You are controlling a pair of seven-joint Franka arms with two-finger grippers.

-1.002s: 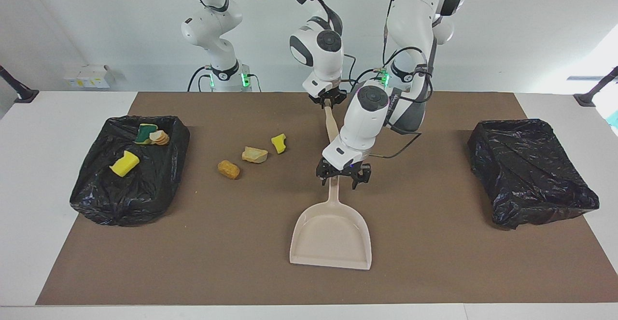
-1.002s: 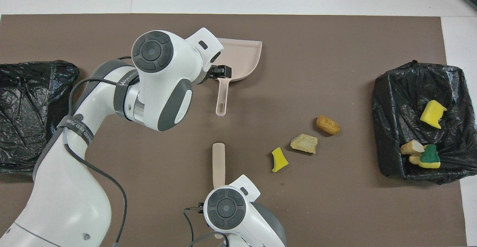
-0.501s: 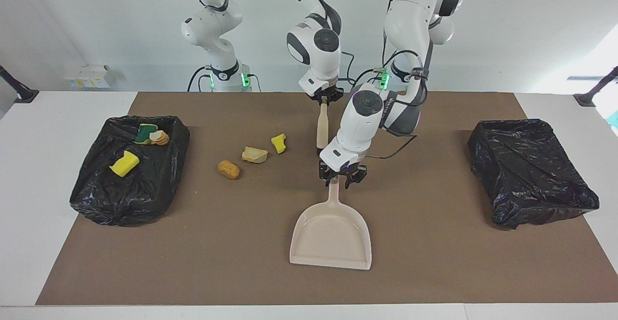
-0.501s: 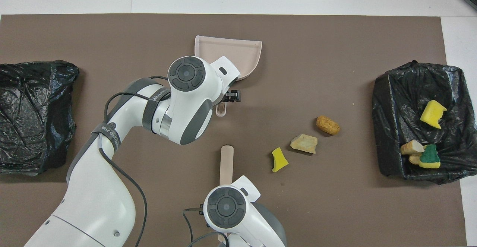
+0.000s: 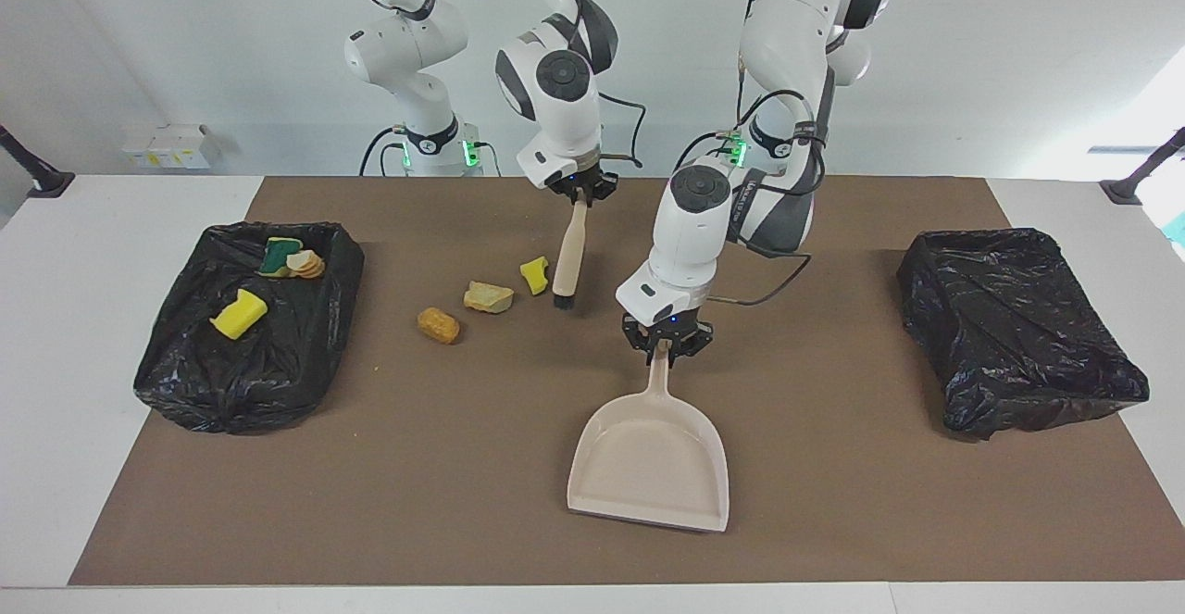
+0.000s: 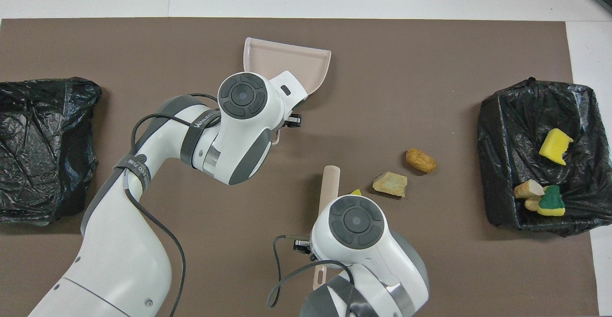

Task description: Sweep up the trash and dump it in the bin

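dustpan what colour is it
Pale pinkish beige all over; the dustpan shows best in the facing view.

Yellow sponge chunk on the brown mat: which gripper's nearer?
Right. The right gripper holds the beige brush right beside the yellow sponge chunk; the left gripper grips the beige dustpan handle, farther off.

Dial set on the mat [image 6: 430,68] seen from overhead, twelve o'clock pointing away from the robots. At twelve: dustpan [image 6: 287,61] on the mat, mouth toward twelve, handle toward six and clamped in the left gripper [image 5: 664,344]. At nine: one lined bin [image 6: 43,145]. At three: second lined bin [image 6: 497,125], with four scraps inside. Between centre and that bin, on the mat: nugget [image 6: 420,160], bread-like bit [image 6: 390,184] and sponge chunk [image 5: 534,275] in a line running toward eight. Just beside the chunk: brush [image 5: 567,257], hanging tilted from the right gripper [image 5: 579,195].
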